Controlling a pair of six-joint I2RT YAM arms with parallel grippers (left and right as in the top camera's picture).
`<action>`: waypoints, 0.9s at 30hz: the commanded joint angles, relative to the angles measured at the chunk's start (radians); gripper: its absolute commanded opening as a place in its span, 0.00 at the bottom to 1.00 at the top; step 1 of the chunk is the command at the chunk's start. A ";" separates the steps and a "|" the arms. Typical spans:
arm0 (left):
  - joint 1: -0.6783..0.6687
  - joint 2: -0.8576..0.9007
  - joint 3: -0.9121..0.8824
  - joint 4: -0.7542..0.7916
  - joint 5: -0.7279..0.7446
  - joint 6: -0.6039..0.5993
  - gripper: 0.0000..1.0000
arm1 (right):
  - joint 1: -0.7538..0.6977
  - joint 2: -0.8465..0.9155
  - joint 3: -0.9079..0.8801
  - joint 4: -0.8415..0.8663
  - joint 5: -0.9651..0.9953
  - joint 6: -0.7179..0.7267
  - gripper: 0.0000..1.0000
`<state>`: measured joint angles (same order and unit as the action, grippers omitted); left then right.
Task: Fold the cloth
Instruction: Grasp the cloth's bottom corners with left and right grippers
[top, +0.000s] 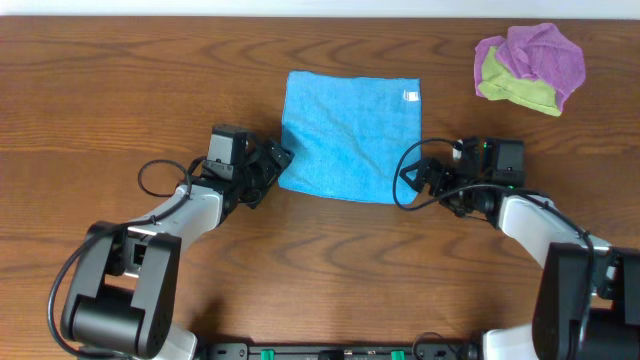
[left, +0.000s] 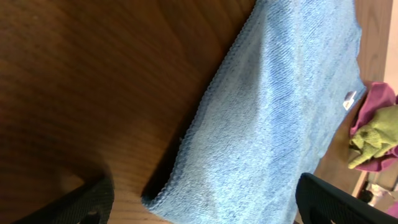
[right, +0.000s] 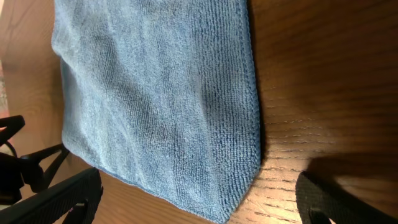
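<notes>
A blue cloth (top: 350, 135) lies flat on the wooden table, roughly square, with a small white tag near its far right corner. My left gripper (top: 278, 165) is open at the cloth's near left corner; in the left wrist view that corner (left: 249, 155) lies between the open fingers (left: 205, 205). My right gripper (top: 408, 182) is open at the near right corner; in the right wrist view the corner (right: 186, 124) lies between its fingers (right: 199, 202). Neither gripper holds the cloth.
A crumpled pile of purple and green cloths (top: 530, 66) sits at the far right of the table; it also shows at the edge of the left wrist view (left: 376, 127). Bare wood table (top: 120, 90) surrounds the blue cloth.
</notes>
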<state>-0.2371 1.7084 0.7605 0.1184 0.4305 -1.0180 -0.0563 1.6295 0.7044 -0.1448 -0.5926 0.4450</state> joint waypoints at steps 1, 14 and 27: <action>0.002 0.040 -0.006 -0.005 -0.013 -0.016 0.95 | 0.023 0.014 -0.005 0.005 0.025 0.033 0.99; 0.001 0.101 -0.006 0.051 0.029 -0.046 0.97 | 0.058 0.078 -0.005 0.053 0.043 0.068 0.95; -0.002 0.124 -0.006 0.077 0.053 -0.053 0.92 | 0.093 0.078 -0.005 0.052 0.072 0.084 0.90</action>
<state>-0.2363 1.7779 0.7841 0.2218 0.5018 -1.0702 0.0113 1.6745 0.7139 -0.0746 -0.5678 0.4999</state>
